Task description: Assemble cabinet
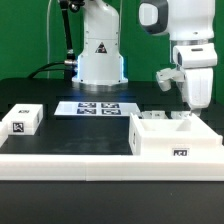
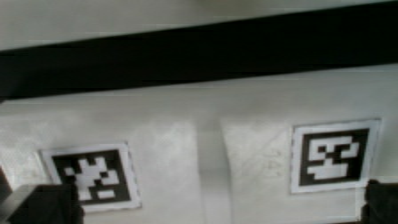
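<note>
The white cabinet body (image 1: 176, 142), an open box with a tag on its front, stands at the front of the exterior view's right. My gripper (image 1: 190, 113) points down just behind its far side. In the wrist view the gripper (image 2: 210, 208) is open, with one dark fingertip (image 2: 32, 205) at each lower corner. Between and below them lie two white tagged surfaces, one (image 2: 98, 160) and the other (image 2: 311, 140), with a seam between them. Nothing is held. A small white tagged part (image 1: 22, 120) lies on the exterior view's left.
The marker board (image 1: 98, 108) lies flat on the black table in front of the robot base (image 1: 100, 65). A white ledge (image 1: 70, 158) runs along the front edge. A dark strip of table (image 2: 178, 60) shows beyond the white parts in the wrist view.
</note>
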`<state>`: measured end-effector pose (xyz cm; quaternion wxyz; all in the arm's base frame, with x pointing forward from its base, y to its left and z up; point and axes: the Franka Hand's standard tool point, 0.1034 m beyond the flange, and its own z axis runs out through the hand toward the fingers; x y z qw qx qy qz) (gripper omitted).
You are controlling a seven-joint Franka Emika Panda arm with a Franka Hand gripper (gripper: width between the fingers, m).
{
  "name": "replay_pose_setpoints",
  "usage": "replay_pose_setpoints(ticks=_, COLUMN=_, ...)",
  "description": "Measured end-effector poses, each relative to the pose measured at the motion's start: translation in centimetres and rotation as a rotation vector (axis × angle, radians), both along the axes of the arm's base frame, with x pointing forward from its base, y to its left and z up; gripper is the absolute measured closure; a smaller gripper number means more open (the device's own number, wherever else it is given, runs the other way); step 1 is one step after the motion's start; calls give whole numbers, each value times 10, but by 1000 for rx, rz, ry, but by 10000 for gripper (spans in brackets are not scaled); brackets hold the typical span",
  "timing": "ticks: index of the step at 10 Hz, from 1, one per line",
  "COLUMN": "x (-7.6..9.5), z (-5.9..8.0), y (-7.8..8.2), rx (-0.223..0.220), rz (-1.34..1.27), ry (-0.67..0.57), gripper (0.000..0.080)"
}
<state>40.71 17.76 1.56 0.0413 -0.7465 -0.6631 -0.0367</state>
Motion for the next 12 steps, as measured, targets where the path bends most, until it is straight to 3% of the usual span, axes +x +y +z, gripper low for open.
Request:
replay_pose_setpoints(ticks=3, x=-1, z=-2, y=-1, rx=0, rz=-3, ry=5, gripper=2)
replay_pose_setpoints(ticks=5, x=-3, z=-6, y=-2, rx=-1, rz=-5, ry=13, gripper=230)
replay_pose_setpoints(ticks=6, x=-3, z=-7, y=-3, rx=-1, rz=-6, ry=13, gripper=230)
replay_pose_setpoints(ticks=7, x=-2, z=-7, y=-4, rx=3, rz=-11, ry=8, gripper=417)
replay_pose_setpoints(ticks=8, x=1, z=-6, y=-4, rx=9, rz=-15, ry=-3, gripper=547)
replay_pose_setpoints(ticks=9, x=1, z=-7, y=-4, rx=11, rz=-17, ry=-5, gripper=547)
replay_pose_setpoints(ticks=10, x=1, z=-6, y=-4, rx=11, rz=-18, ry=-6, gripper=703)
replay_pose_setpoints(ticks=12, x=2, z=-6, y=-4, rx=11, rz=-18, ry=-6, gripper=731)
